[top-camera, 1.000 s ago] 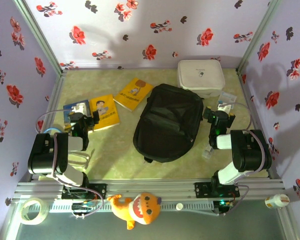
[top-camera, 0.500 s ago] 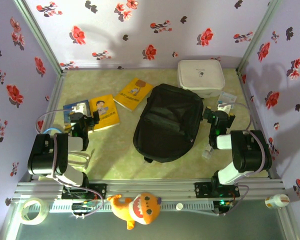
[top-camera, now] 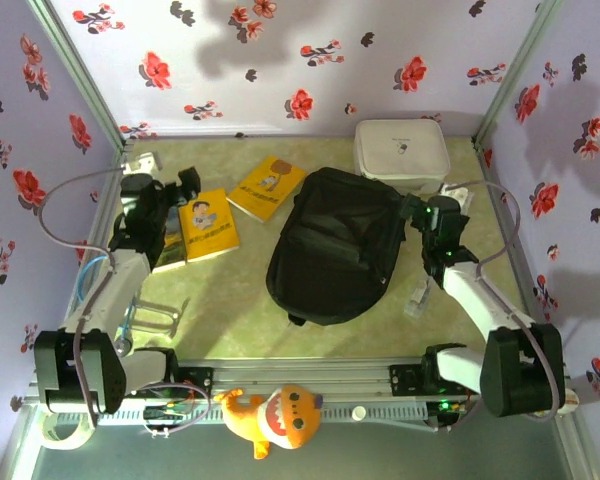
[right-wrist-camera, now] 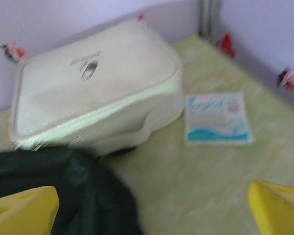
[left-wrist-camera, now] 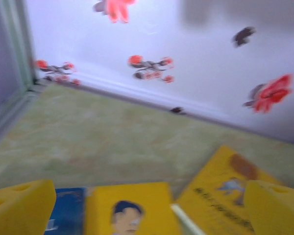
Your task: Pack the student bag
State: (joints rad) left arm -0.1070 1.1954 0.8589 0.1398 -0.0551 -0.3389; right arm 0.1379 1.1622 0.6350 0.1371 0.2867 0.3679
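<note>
The student bag (top-camera: 335, 245), a large black backpack, lies flat in the middle of the table; its edge (right-wrist-camera: 63, 191) is in the lower left of the right wrist view. My right gripper (top-camera: 435, 210) hovers open by the bag's upper right corner, nothing between its yellow fingertips (right-wrist-camera: 22, 210). Ahead of it sit a white zip case (right-wrist-camera: 95, 83) and a blue-and-white packet (right-wrist-camera: 215, 117). My left gripper (top-camera: 165, 187) is open above two yellow books (left-wrist-camera: 132, 210) (left-wrist-camera: 225, 191) and a blue book (left-wrist-camera: 68, 213).
The white case (top-camera: 401, 152) stands at the back right, close to the wall. An orange plush toy (top-camera: 275, 415), a tape roll (top-camera: 65, 420) and a small white bottle (top-camera: 552, 402) lie off the table's near rail. Flowered walls close in three sides.
Both arms have lifted their grippers: the left one out over the books, the right one toward the bag's upper right corner. Both grippers stay open.
</note>
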